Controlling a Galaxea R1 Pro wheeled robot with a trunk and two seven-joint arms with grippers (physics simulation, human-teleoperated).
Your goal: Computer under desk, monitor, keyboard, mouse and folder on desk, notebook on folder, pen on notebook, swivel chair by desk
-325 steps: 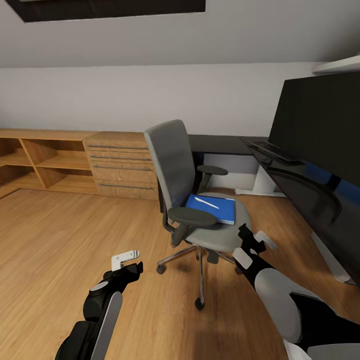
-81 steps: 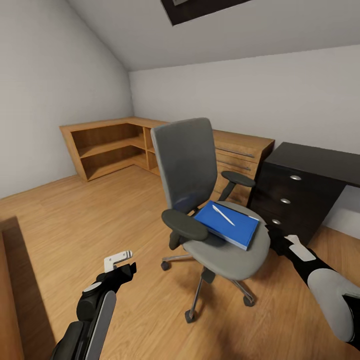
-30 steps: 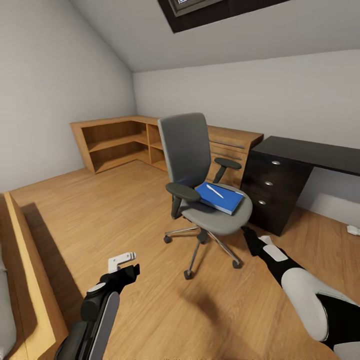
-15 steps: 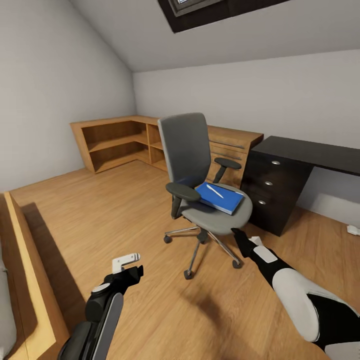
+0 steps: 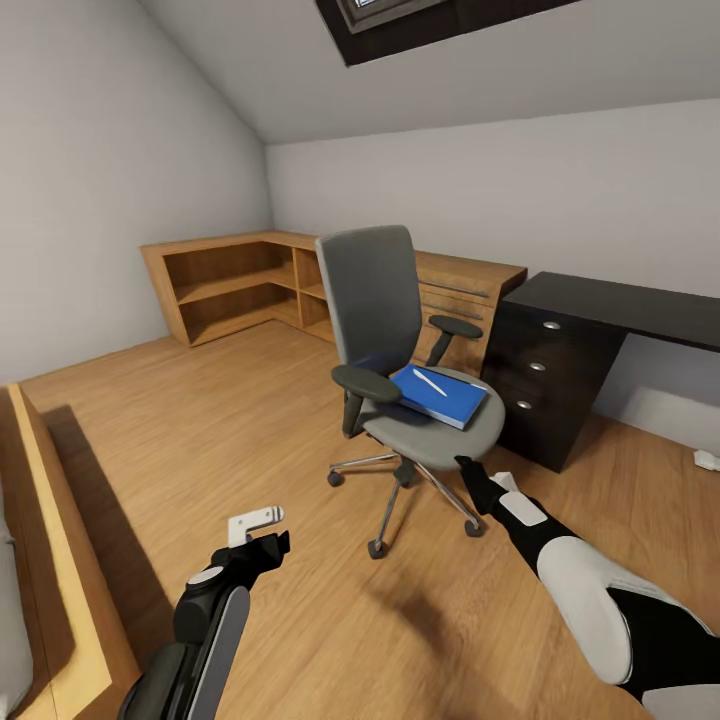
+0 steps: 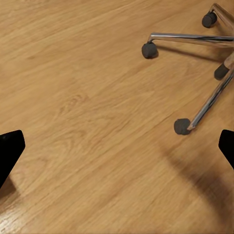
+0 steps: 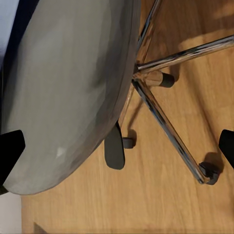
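My left gripper (image 5: 262,532) hangs released over bare oak floor (image 5: 150,420). At centre, the swivel chair (image 5: 400,340) holds the folder (image 5: 440,395) with the pen (image 5: 430,382) on top. My right gripper (image 5: 482,482), fingers spread, nears the seat's front edge.

swivel chair (image 5: 385,330): grey seat & back, black armrests, chrome base
folder (image 5: 440,394): bright blue
pen (image 5: 430,382): white, on folder
desk (image 5: 620,305): black top, black drawers w/ silver knobs
floor (image 5: 200,420): oak woodgrain
shelving (image 5: 225,285): oak
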